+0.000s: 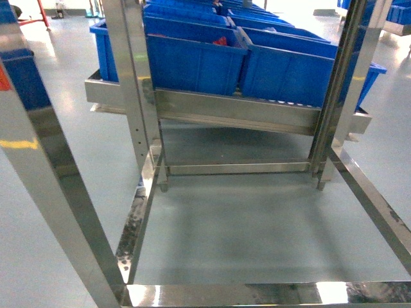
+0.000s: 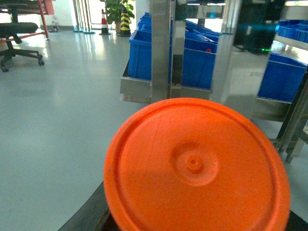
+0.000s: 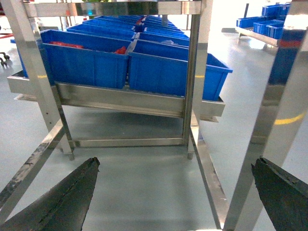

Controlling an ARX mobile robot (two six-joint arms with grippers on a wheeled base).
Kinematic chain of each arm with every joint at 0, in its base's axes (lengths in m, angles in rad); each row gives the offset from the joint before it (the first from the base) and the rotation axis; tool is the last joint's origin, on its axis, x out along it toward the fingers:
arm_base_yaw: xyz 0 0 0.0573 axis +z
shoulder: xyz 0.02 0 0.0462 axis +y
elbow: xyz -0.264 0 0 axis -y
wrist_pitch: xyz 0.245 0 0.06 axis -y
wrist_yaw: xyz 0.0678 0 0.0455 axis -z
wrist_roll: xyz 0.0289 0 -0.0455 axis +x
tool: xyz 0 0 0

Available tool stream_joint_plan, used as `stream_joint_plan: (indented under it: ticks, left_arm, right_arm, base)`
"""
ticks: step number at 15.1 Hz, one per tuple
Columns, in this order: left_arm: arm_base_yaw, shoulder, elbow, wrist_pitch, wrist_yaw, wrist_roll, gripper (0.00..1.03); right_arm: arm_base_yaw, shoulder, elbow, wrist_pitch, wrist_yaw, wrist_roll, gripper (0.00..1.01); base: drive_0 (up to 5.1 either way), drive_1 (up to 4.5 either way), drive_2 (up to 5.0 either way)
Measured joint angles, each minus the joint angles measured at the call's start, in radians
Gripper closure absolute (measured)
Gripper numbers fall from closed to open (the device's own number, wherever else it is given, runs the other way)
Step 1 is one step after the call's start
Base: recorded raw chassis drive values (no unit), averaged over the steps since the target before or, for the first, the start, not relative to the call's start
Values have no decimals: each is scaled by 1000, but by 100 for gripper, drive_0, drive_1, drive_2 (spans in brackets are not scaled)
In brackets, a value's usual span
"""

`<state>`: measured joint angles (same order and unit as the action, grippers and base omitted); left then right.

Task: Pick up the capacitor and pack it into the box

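1. Landmark: we take the steel rack (image 1: 237,110) as reference. In the head view its tilted shelf carries rows of blue bins (image 1: 192,64). Red parts (image 1: 220,42) show in the front row. Under the shelf lies grey floor (image 1: 257,224), bounded by the rack's lower rails.

2. Capacitor (image 2: 195,166): in the left wrist view we see it end-on as an orange disc with a small raised hub at its centre. It sits very close to the camera, in front of the rack, and fills the lower part of the view. It hides the foot of the rack upright behind it.

3. Left pincer: the disc covers much of its fingers. A dark strip (image 2: 89,216) shows under the disc's left edge. The left pincer is pinching the capacitor.

4. Right pincer (image 3: 175,162): it is spread wide and holds nothing. Its two dark fingers (image 3: 67,202) stand at the lower corners of the right wrist view, facing the rack, above the floor between the lower rails.

5. Surroundings: left of the rack, in the left wrist view, an office chair (image 2: 19,29) and a striped cone (image 2: 104,21) stand on the floor.
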<state>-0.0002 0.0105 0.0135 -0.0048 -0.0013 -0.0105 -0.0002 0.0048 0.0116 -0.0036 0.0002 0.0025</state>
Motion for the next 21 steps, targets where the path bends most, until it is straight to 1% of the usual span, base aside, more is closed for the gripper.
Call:
stream_joint_plan:
  ticks: [21]
  left_arm:
    - [0, 0, 0, -3, 1, 0, 59]
  right_arm:
    - [0, 0, 0, -2, 0, 0, 3]
  base:
    - [-491, 250, 250]
